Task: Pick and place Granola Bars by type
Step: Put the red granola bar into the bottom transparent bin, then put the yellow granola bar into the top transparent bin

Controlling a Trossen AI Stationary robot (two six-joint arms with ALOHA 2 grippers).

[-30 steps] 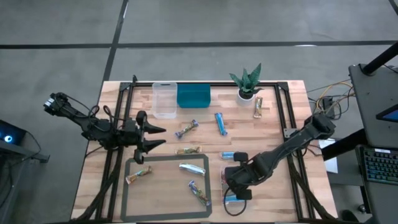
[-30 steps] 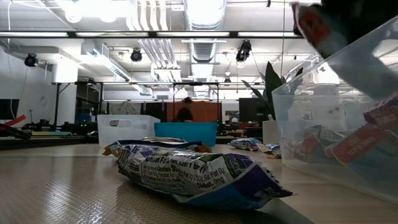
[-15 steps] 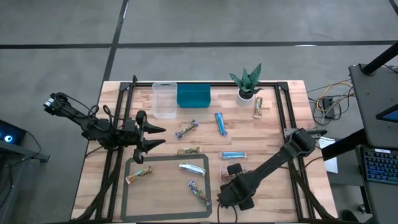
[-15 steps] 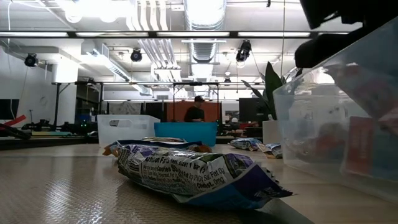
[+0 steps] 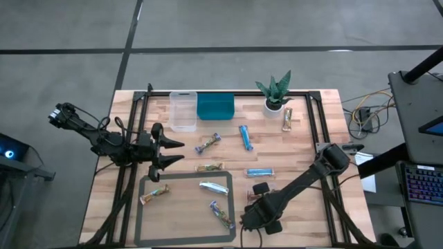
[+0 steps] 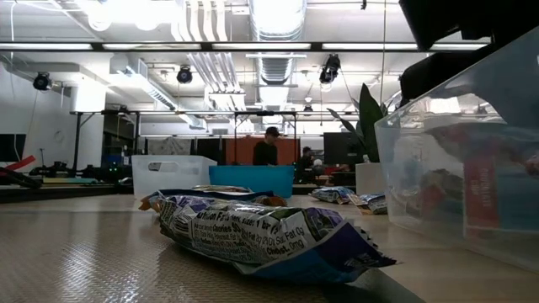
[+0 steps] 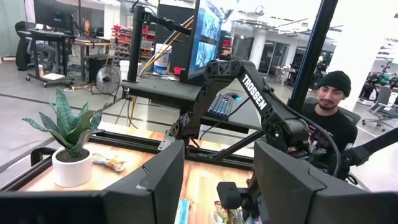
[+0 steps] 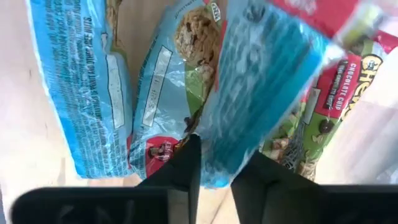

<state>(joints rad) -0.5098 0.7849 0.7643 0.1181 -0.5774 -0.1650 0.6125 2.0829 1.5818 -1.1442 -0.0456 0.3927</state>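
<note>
Granola bars lie scattered on the wooden table: blue ones (image 5: 244, 136) (image 5: 261, 172), mixed-colour ones (image 5: 208, 143) (image 5: 209, 167), and a silvery-white one (image 5: 214, 186) inside the grey frame (image 5: 142, 207). My right gripper (image 5: 257, 220) points down into a clear tub (image 6: 472, 160) at the near right, with several blue bars (image 8: 81, 87) on the tub's floor. One blurred blue bar (image 8: 261, 81) has its end between the slightly parted fingers. My left gripper (image 5: 181, 151) waits open, level, at the table's left. My right gripper comes from above, pointing down into the tub. The blurred blue bar's end (image 8: 214, 167) sits in the narrow gap between the fingers (image 8: 183, 168). I cannot tell whether they touch it. The rest of the bar lies over the other bars in the tub.
A second clear tub (image 5: 183, 111) and a teal bin (image 5: 215, 107) stand at the far edge, with a potted plant (image 5: 275, 93) and one bar (image 5: 288, 119) at the far right. A purple-wrapped bar (image 6: 261, 236) lies close to the low camera. People show beyond the table.
My right gripper has gone down and toward the table's near edge with the blue bar, tipping until it points straight down into the clear tub. The left arm has kept still.
</note>
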